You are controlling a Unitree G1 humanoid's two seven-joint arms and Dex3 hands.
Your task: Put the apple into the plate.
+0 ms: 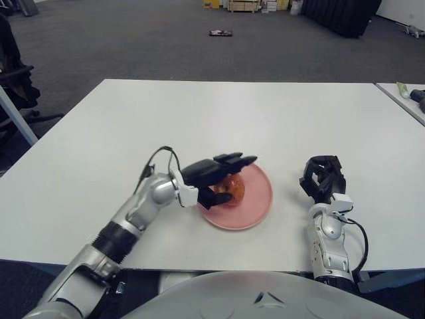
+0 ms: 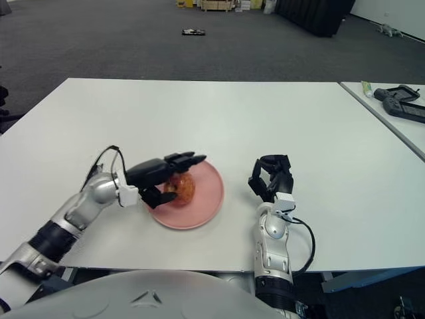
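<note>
I see the apple sitting in the pink plate, toward the plate's left side, just below the centre of the frame. My left hand reaches in from the lower left and hovers over the apple, fingers stretched out flat above it and the thumb below, not gripping it. The plate lies on the white table. My right hand shows to the right of the plate, fingers curled, holding nothing.
</note>
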